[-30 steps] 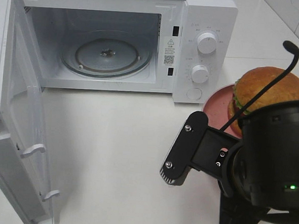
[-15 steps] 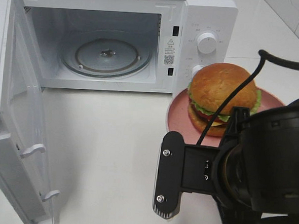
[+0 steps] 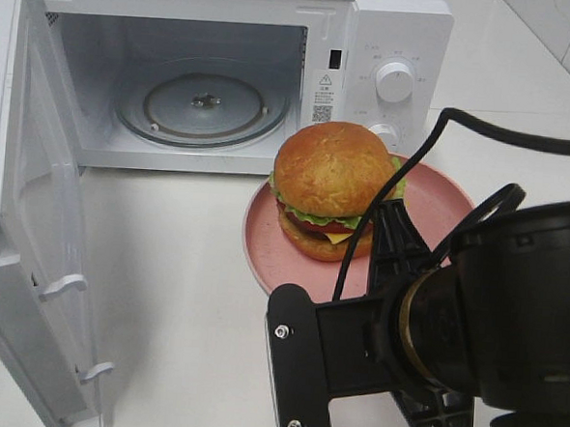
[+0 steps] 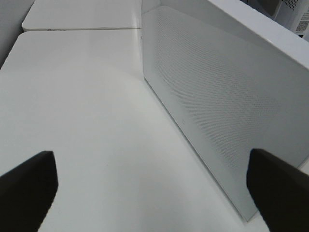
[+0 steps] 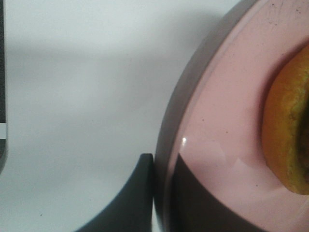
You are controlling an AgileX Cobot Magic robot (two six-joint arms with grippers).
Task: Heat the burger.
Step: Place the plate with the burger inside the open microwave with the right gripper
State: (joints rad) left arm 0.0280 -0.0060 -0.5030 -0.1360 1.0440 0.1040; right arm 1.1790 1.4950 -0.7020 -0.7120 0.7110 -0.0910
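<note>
Your right gripper is clamped on the rim of the pink plate, with a finger on either side of the edge. The burger sits on that plate just beyond the fingertips, not touching them. Farther ahead of the gripper the white microwave stands with its door open. Your left gripper has its jaws wide apart on nothing, with a perforated white microwave panel just ahead of it.

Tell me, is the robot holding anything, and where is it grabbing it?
The right claw pinches the pink plate by its rim, with the burger sitting on it. The left claw is open and holds nothing.
</note>
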